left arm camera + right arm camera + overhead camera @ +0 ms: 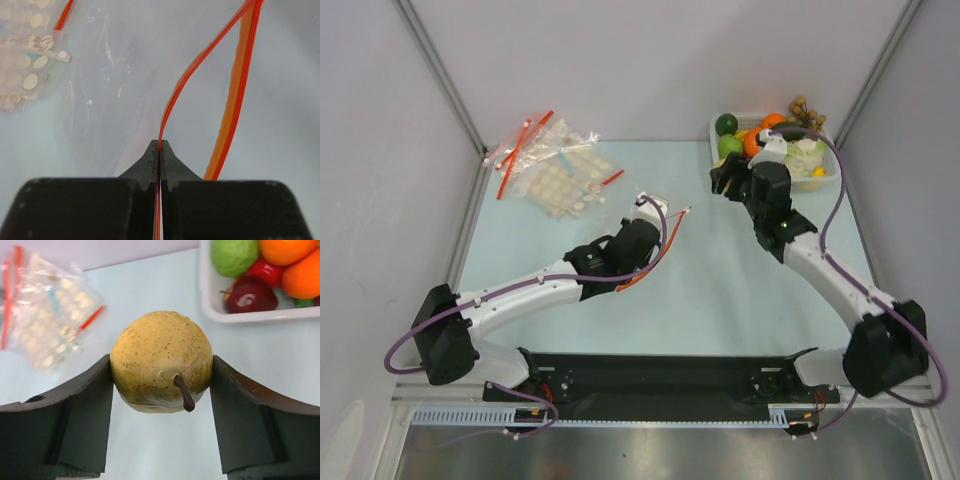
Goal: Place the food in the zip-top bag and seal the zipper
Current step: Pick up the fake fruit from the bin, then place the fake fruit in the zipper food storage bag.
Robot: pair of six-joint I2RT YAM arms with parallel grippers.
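Observation:
My left gripper point(650, 205) point(160, 145) is shut on the red-orange zipper point(200, 57) of the clear zip-top bag point(115, 75), which lies floppy on the table beyond the fingers. The zipper's other side point(235, 100) runs apart from it, so the mouth gapes. My right gripper point(725, 180) point(161, 362) is shut on a yellow speckled toy pear point(160, 347) with a brown stem, held above the table just left of the tray. More food lies in the white tray point(825, 180): a green piece point(726, 124) point(232, 255), oranges point(772, 121) point(295, 270) and a red apple point(250, 295).
Crinkled clear bags dotted with pale discs point(555, 165) point(50, 320) point(25, 65) lie at the back left with red strips. The tray's rim point(260, 315) stands at the back right by the wall. Grey walls close in the table on three sides.

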